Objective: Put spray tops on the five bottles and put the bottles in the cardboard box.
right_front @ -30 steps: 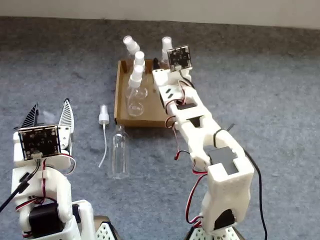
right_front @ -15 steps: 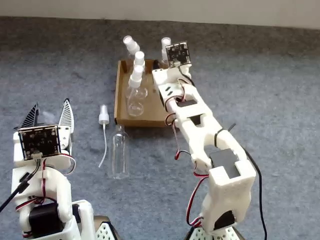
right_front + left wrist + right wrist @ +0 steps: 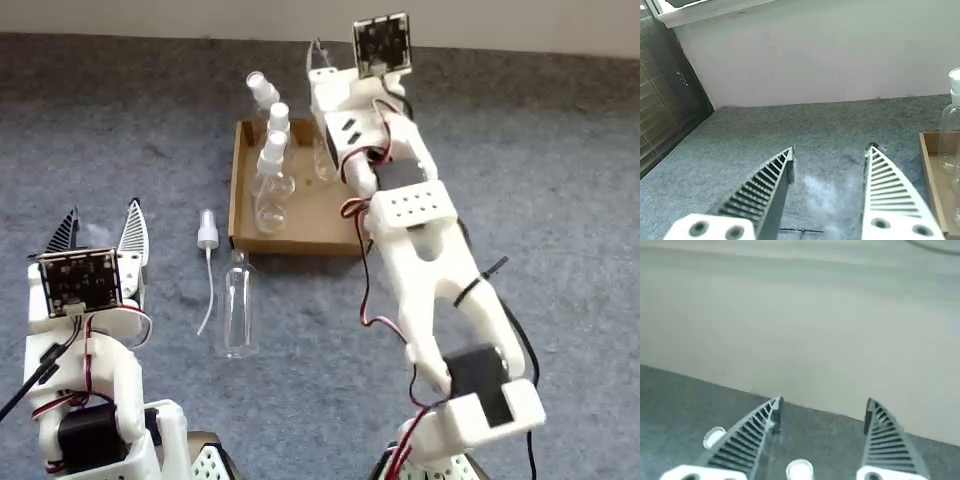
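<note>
The cardboard box (image 3: pixel 240 180) lies at the middle back of the carpet. Several clear bottles with white spray tops stand in it, one (image 3: pixel 272 160) near its left wall and another (image 3: pixel 325 160) partly behind my right arm (image 3: pixel 400 200). An uncapped bottle (image 3: pixel 237 300) lies on the carpet in front of the box, with a loose spray top (image 3: pixel 207 235) and its tube beside it. My right gripper (image 3: pixel 824 404) is open above the far end of the box, and two spray tops (image 3: pixel 800 470) show below it. My left gripper (image 3: pixel 830 150) is open and holds nothing, left of the loose spray top.
Grey carpet covers the table, with a pale wall (image 3: pixel 815 50) along the far side. In the left wrist view the box rim (image 3: pixel 930 170) and a capped bottle (image 3: pixel 952 120) stand at the picture's edge. Open carpet lies left and right of the box.
My right arm has risen and its wrist has swung toward the far end of the box, away from the bottle it was beside. The left arm has not moved.
</note>
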`<state>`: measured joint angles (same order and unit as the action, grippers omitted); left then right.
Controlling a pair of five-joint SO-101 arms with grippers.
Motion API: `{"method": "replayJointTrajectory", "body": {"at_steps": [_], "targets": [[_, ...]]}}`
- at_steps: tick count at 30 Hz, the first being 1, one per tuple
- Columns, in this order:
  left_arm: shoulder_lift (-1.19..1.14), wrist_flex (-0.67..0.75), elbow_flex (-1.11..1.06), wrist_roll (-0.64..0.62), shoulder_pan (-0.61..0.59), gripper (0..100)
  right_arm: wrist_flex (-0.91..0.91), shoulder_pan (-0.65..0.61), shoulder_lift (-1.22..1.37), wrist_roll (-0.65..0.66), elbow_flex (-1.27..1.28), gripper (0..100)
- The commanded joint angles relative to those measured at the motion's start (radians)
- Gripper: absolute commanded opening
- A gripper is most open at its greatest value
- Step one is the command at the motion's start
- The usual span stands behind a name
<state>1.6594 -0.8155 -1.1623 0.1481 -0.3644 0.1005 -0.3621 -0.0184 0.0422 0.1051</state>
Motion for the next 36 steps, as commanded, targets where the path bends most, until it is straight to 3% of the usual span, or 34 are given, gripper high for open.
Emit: {"method": "replayJointTrajectory", "body": {"at_steps": [1,8,11,16,20,27,31,36], "targets": [[-0.019,0.023,0.005,-0.008,0.012,22,0.189,-0.065,-0.153,-0.006,-0.108,20.7],[-0.036,0.035,0.025,0.002,0.010,21,0.544,-0.199,-0.343,-0.002,0.061,20.0],[-0.136,0.026,0.096,0.025,0.007,21,0.581,-0.265,-0.398,0.000,0.177,12.3],[-0.452,-0.146,0.378,0.028,-0.070,21,0.582,-0.417,-0.464,-0.006,0.360,1.3],[-0.739,-0.293,0.673,0.094,-0.131,22,0.582,-0.532,-0.466,-0.035,0.484,3.0],[-1.165,-0.476,1.110,0.155,-0.257,22,0.664,-0.555,-0.403,-0.350,0.544,17.2],[-1.311,-0.476,1.214,0.157,-0.323,22,0.796,-0.555,-0.320,-0.451,0.453,21.4],[-1.379,-0.470,1.239,0.158,-0.346,22,0.812,-0.565,-0.165,-0.466,0.337,21.4]]}}
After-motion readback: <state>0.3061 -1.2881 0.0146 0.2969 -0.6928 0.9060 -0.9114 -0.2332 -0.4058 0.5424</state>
